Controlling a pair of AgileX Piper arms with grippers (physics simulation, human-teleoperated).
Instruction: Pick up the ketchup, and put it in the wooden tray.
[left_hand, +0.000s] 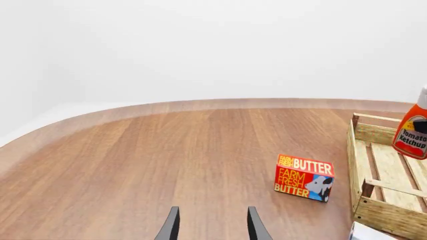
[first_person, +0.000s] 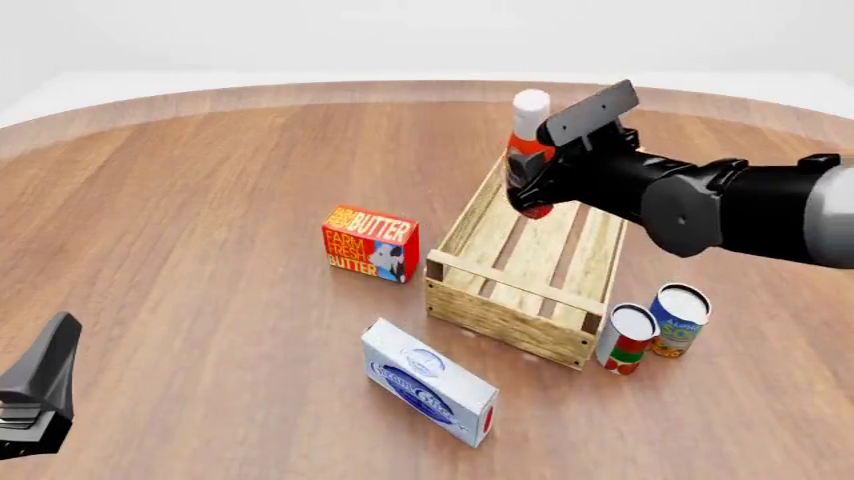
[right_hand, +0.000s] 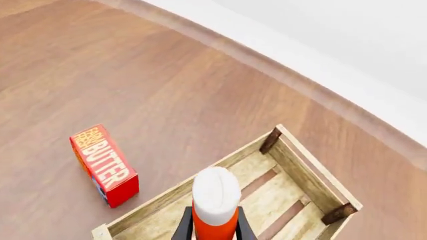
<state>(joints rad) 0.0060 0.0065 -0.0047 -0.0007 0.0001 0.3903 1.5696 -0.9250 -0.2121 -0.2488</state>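
Observation:
The ketchup (first_person: 527, 140), a red-orange bottle with a white cap, hangs upright over the far end of the wooden tray (first_person: 507, 320). My right gripper (first_person: 531, 190) is shut on its body. In the right wrist view the ketchup (right_hand: 215, 200) fills the space between the fingers (right_hand: 185, 226), with the wooden tray (right_hand: 310, 160) right below. The left wrist view catches the ketchup (left_hand: 413, 131) above the wooden tray (left_hand: 387, 217). My left gripper (left_hand: 213, 227) is open and holds nothing, low at the near left (first_person: 40, 395).
A red-orange butter box (first_person: 370, 243) stands left of the tray. A white and blue box (first_person: 430, 382) lies in front of the tray. A red-and-green can (first_person: 625, 338) and a blue can (first_person: 679, 320) stand at its near right corner.

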